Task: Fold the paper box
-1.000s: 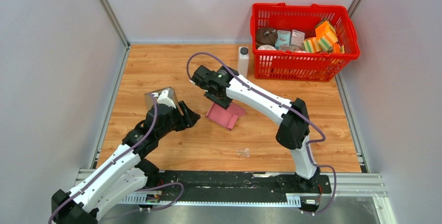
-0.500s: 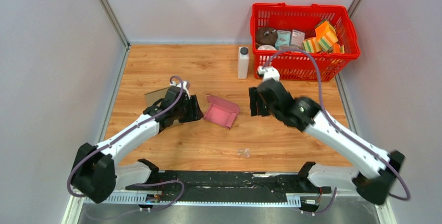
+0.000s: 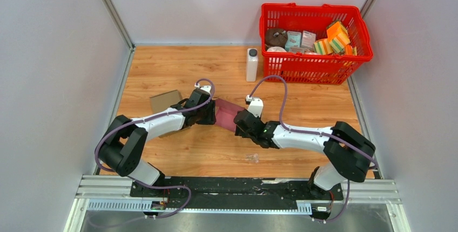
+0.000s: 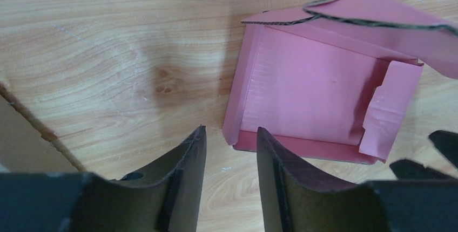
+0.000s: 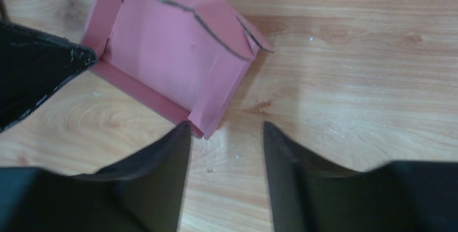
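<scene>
The pink paper box [image 3: 226, 111] lies half-folded on the wooden table, its side walls raised and its lid flap open. It shows in the left wrist view [image 4: 318, 100] and the right wrist view [image 5: 173, 54]. My left gripper [image 3: 209, 114] is open and empty at the box's left edge, its fingertips [image 4: 229, 132] just short of a corner. My right gripper [image 3: 241, 122] is open and empty at the box's right front corner [image 5: 227, 127], with one finger [image 5: 162, 156] right next to the corner.
A red basket [image 3: 313, 65] with several items stands at the back right. A white bottle [image 3: 251, 65] stands just left of it. A flat brown cardboard piece [image 3: 164, 101] lies partly under the left arm. Grey walls close in both sides.
Both arms have swung in and down to the box. The left gripper moved right to its left edge; the right gripper came from the right to its front corner.
</scene>
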Action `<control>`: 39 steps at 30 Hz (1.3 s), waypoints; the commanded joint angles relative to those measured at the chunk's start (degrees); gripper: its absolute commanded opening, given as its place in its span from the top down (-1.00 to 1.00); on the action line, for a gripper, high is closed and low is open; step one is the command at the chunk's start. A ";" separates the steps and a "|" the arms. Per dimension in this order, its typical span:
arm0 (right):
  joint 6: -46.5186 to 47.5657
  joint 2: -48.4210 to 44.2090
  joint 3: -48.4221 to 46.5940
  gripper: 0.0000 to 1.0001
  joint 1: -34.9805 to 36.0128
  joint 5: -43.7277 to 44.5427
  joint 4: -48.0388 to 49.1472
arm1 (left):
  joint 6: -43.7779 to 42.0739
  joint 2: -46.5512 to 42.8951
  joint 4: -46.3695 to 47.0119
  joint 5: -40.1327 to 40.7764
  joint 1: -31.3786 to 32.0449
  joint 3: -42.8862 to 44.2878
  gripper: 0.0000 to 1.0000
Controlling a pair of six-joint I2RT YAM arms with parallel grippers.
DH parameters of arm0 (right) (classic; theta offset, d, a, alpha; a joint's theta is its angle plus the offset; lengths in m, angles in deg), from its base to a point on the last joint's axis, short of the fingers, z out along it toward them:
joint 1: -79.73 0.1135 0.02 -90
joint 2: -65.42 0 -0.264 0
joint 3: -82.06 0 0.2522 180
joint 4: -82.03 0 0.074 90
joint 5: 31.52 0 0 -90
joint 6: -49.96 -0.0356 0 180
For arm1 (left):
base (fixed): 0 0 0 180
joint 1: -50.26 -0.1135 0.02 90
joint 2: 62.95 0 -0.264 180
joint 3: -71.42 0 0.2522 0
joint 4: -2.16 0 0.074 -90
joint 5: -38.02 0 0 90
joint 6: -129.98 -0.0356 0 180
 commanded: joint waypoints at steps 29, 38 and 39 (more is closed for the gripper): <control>0.90 8.37 -10.00 0.27 -2.94 3.58 -5.34 | 5.04 -1.66 4.49 8.90 4.38 -1.54 0.40; 0.99 14.53 -12.46 0.43 -2.94 3.05 -5.95 | 6.71 -2.36 5.46 8.28 4.82 -2.85 0.40; 1.51 14.97 -12.73 0.48 -2.94 3.31 -6.30 | 6.71 -2.54 5.63 8.45 4.82 -3.12 0.40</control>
